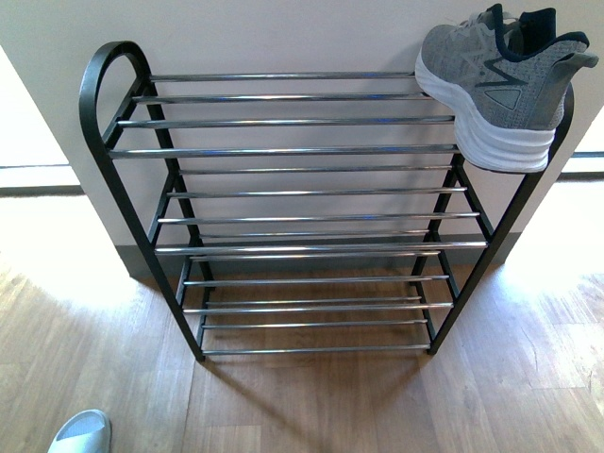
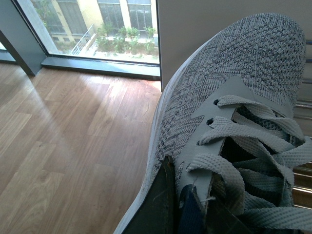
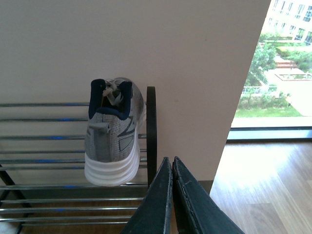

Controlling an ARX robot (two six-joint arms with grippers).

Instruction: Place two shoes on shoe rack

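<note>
One grey knit shoe (image 1: 500, 80) with a thick white sole stands on the top tier of the shoe rack (image 1: 283, 123), at its far right end, heel toward me. In the right wrist view that shoe (image 3: 113, 141) sits beside the rack's black side frame (image 3: 151, 126). My right gripper (image 3: 171, 165) is shut and empty, in front of the frame and apart from the shoe. The second shoe (image 2: 229, 97) fills the left wrist view, where my left gripper (image 2: 187, 175) is shut on its side wall by the laces. A pale shoe toe (image 1: 83, 432) pokes in at the front view's lower left edge.
The rack stands against a cream wall (image 1: 283, 33) on a wooden floor (image 1: 311, 406). Its chrome rods (image 2: 304, 105) show past the held shoe's toe. Floor-level windows (image 2: 112, 29) lie to either side of the wall. Neither arm shows in the front view.
</note>
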